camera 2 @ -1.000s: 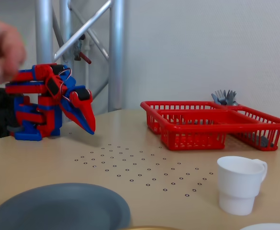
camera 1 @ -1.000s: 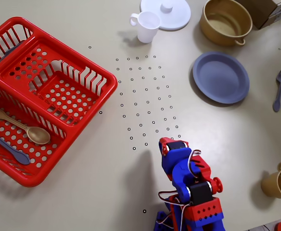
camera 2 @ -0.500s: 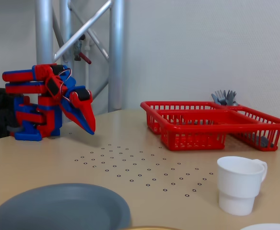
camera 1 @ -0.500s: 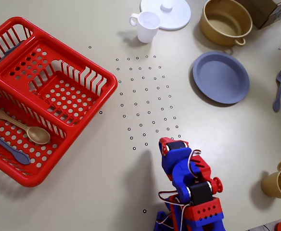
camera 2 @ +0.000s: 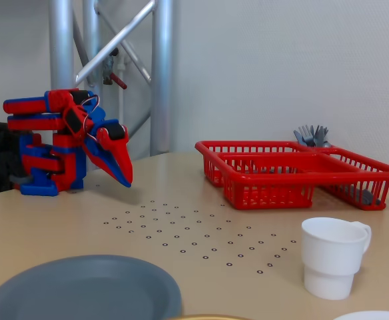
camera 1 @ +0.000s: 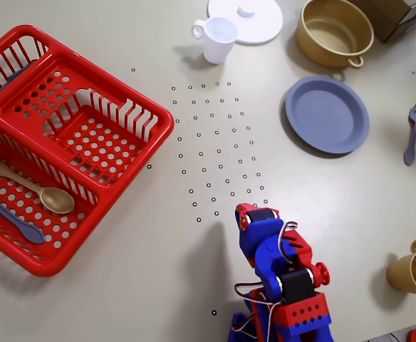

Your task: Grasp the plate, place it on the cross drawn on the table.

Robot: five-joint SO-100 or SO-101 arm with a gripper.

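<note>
The plate is blue-grey and round. It lies flat on the table at the right in the overhead view and at the bottom left in the fixed view. My gripper is red and blue and hangs folded close to the arm's base, well short of the plate. In the fixed view the gripper points down at the table, with its jaws together and nothing between them. I see no drawn cross, only a field of small ring marks on the table between the gripper and the white cup.
A red basket at the left holds a tan spoon and grey cutlery. A white cup, a white lid and a tan pot stand at the back. A grey fork and a tan mug lie right.
</note>
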